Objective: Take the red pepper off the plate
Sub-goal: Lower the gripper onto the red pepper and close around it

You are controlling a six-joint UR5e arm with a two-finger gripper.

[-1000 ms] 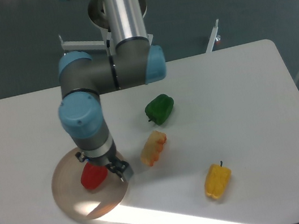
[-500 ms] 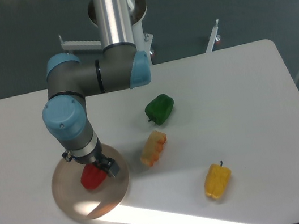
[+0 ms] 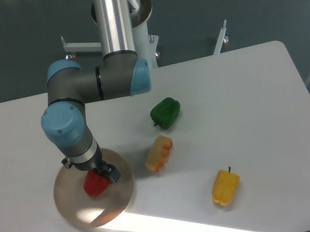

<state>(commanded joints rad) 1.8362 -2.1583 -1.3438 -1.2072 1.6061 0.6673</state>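
While the red pepper (image 3: 96, 185) sits near the plate's (image 3: 81, 208) middle with rim bare around it, our claw (image 3: 97, 174) covers its top; we cannot tell the claw's grip.

From my fixed camera I see the arm reaching down over the plate (image 3: 75, 208), which lies on the left part of the white worktop (image 3: 253, 135). The gripper (image 3: 96, 174) hovers above the red pepper (image 3: 94, 185), hiding its upper part; one of the fingers (image 3: 109, 174) shows dark at the pepper's right side, and I cannot tell how tightly the pair stands. The red pepper rests on the plate, near its middle. Off the plate to the right lie a pale orange-yellow piece (image 3: 159, 153), a green pepper (image 3: 166, 113) beyond it, and a yellow pepper (image 3: 225, 186) nearer me. A bright sunlit strip crosses the worktop's front.
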